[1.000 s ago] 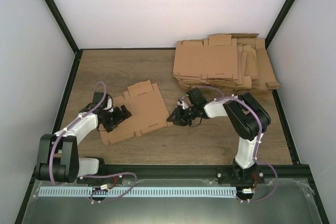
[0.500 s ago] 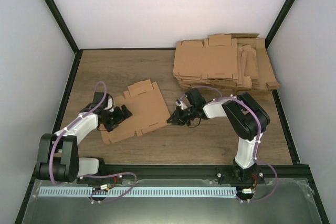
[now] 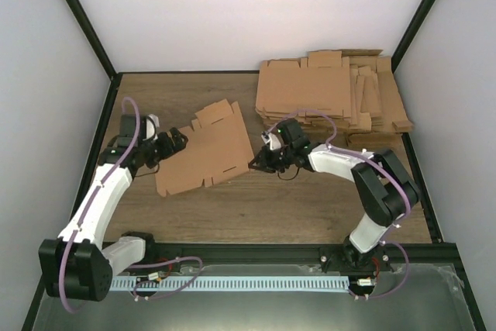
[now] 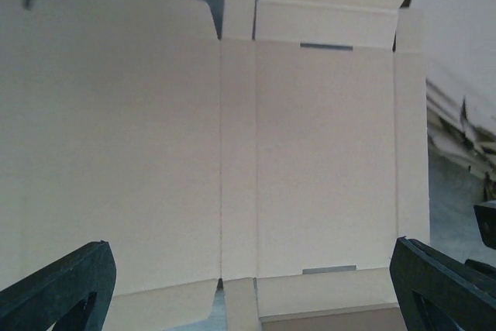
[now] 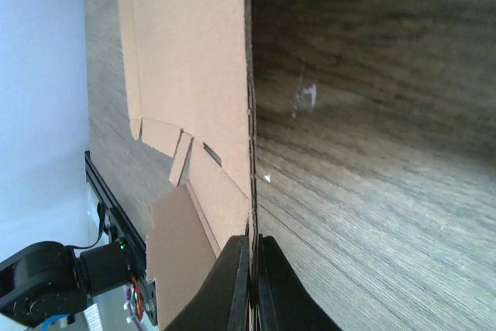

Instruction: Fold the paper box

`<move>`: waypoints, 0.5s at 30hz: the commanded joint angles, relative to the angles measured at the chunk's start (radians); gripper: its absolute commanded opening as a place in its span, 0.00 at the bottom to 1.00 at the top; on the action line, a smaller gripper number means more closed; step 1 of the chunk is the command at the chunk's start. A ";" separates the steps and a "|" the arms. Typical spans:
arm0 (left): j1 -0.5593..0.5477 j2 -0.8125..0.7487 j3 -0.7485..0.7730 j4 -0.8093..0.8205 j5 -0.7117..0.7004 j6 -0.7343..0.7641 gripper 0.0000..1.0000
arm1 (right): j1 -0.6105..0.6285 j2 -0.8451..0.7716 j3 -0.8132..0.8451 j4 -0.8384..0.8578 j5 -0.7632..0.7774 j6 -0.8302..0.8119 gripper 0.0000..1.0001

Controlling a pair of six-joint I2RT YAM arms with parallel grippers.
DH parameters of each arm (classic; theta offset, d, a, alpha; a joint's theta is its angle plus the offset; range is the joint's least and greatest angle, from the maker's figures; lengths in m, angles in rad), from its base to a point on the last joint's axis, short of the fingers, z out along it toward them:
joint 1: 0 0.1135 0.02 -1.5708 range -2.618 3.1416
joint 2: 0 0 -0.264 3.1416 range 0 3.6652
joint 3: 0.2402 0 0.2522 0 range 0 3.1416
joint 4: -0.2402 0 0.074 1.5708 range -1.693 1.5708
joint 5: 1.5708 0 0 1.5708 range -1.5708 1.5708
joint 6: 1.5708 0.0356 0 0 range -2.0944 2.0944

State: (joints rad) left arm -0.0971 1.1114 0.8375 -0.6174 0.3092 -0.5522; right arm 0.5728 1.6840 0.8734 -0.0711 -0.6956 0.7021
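The right gripper [image 3: 258, 162] pinches the paper box [image 3: 205, 153] at its right edge; with the left gripper [image 3: 172, 143] spread wide, that thin hold may slip.

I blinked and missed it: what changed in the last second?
The right gripper closed on the right edge of the paper box, and the flat sheet shifted toward the back of the table. The left gripper moved back with it, staying wide open near the sheet's left edge. The pile of cardboard blanks stayed put.
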 commanded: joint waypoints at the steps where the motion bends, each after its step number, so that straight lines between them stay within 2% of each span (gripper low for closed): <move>1: -0.003 -0.053 0.064 -0.093 -0.087 0.043 1.00 | 0.008 -0.082 0.067 -0.102 0.130 -0.081 0.01; 6: -0.003 -0.090 0.086 -0.105 -0.109 0.065 1.00 | -0.002 -0.135 0.071 -0.146 0.214 -0.105 0.01; 15: -0.003 -0.093 0.125 -0.138 -0.171 0.097 1.00 | -0.047 -0.187 0.064 -0.186 0.257 -0.131 0.01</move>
State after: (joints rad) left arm -0.0971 1.0275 0.9306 -0.7353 0.1761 -0.4870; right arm 0.5461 1.5352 0.9104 -0.2256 -0.4881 0.6067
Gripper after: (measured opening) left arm 0.999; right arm 0.030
